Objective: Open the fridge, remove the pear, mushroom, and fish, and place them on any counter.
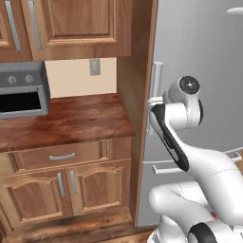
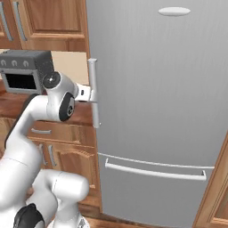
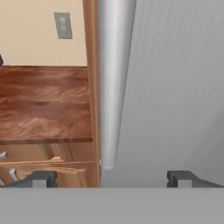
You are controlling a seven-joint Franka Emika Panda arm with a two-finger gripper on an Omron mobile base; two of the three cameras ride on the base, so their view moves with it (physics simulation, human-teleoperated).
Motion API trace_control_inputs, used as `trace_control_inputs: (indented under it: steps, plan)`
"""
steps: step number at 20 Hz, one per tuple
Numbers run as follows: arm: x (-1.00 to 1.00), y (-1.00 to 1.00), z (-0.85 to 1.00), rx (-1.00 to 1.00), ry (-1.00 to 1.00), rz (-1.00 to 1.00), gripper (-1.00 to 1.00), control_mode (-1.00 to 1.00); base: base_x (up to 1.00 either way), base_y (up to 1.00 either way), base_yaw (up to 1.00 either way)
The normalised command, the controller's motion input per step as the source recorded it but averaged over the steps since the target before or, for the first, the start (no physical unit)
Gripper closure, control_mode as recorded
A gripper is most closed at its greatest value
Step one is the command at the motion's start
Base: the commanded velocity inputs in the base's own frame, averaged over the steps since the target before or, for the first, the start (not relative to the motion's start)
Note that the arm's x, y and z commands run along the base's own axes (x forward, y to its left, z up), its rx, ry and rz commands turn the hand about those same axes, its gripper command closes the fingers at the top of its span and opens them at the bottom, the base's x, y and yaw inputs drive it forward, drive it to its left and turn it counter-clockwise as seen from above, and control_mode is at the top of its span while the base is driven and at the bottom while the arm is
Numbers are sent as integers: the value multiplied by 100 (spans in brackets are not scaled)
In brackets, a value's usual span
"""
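The fridge (image 2: 160, 111) stands shut at the right end of the wooden surface (image 1: 71, 121). Its handle (image 3: 113, 83) runs upright along the door's left edge, straight ahead of the gripper (image 3: 111, 177). The jaws are spread wide, one fingertip either side of the bar, holding nothing.

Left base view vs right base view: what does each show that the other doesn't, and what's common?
Left base view alone: the wall outlet above the counter.
Right base view alone: the full oval badge high on the fridge door, and the full lower drawer handle.
Both: the shut fridge, its vertical handle, the toaster oven, and the open gripper at that handle.
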Motion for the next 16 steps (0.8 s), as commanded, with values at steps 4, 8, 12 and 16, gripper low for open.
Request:
trace_control_inputs:
  steps: [4,8,12,16]
  plan:
    - [64,-8,-1,0,0,0,-100,-100,0,0,0]
    - [51,-13,-1,0,-1,0,-100,-100,0,0,0]
    - [47,-3,-11,0,-5,0,-100,-100,0,0,0]
    - [56,0,-12,0,-3,0,-100,-100,0,0,0]
